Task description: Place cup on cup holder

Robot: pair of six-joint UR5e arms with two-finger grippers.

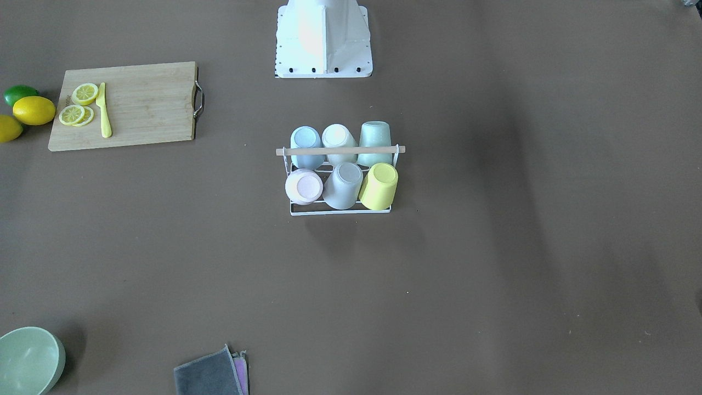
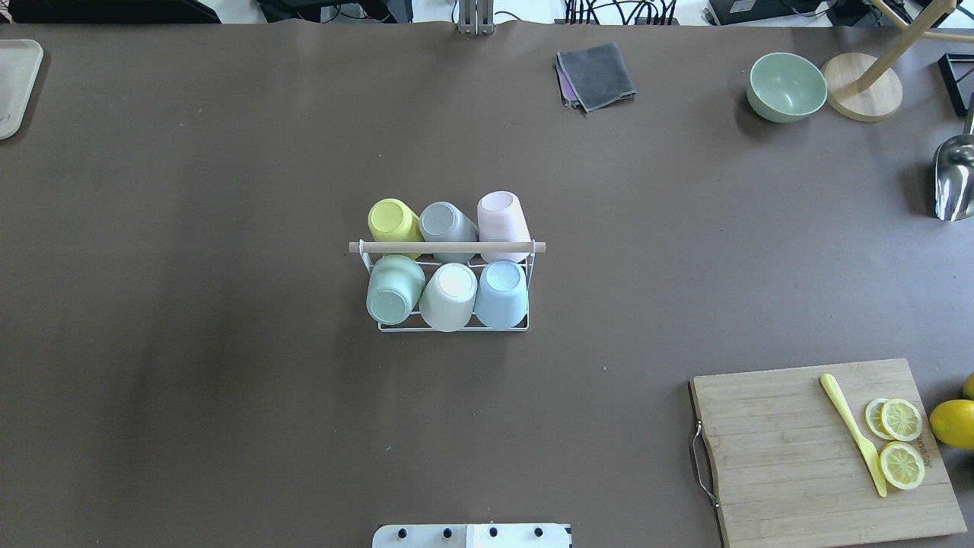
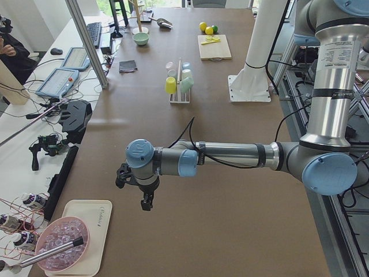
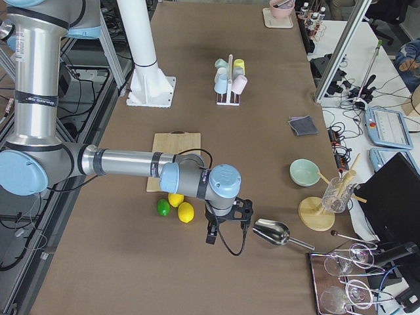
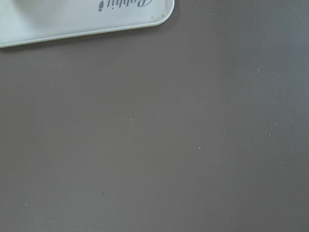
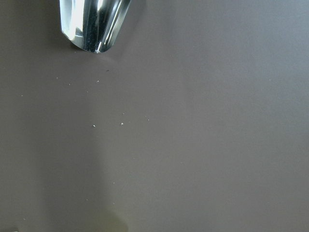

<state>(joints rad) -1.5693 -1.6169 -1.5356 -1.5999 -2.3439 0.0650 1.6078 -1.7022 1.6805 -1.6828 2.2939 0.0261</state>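
Observation:
The cup holder (image 2: 447, 246), a white wire rack with a wooden rod on top, stands mid-table and carries several upturned cups: yellow (image 2: 392, 221), grey (image 2: 445, 222) and pink (image 2: 502, 217) in the far row, green (image 2: 394, 289), white (image 2: 449, 297) and blue (image 2: 502, 294) in the near row. It also shows in the front-facing view (image 1: 340, 150). My left gripper (image 3: 147, 202) hangs over the table's left end, far from the rack. My right gripper (image 4: 211, 235) hangs over the right end. I cannot tell whether either is open or shut.
A cutting board (image 2: 791, 457) with lemon slices (image 2: 902, 441) and a yellow knife (image 2: 852, 434) lies near right, beside lemons (image 2: 951, 422). A green bowl (image 2: 786, 85), grey cloth (image 2: 597, 74), metal scoop (image 2: 953, 179) and wooden stand (image 2: 864, 95) sit far right. A white tray (image 2: 15, 84) lies far left.

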